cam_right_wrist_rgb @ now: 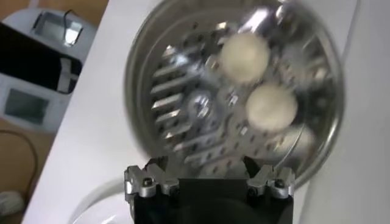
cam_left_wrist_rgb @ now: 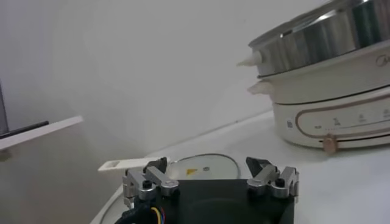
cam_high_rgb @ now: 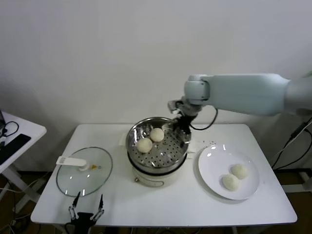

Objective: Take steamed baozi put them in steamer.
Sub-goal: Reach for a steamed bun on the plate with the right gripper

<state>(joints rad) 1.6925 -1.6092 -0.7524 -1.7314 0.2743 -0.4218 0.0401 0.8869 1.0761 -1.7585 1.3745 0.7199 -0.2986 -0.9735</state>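
My right tool [cam_high_rgb: 181,127] hangs over the steamer [cam_high_rgb: 157,146] at its 2 o'clock rim, fingers apart and empty; two baozi [cam_high_rgb: 150,140] sit inside, two wait on the plate [cam_high_rgb: 214,178]. I'd lift clear before swinging over. Left tool [cam_high_rgb: 86,210] parked, spread

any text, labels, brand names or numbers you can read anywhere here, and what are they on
No text can be read in any view.
Pot base: small grey markings on the front panel, too blurred to read.
Glass lid: a yellow triangular warning sign near its white handle, no legible words.
Steamer, buns, plate: no markings visible.
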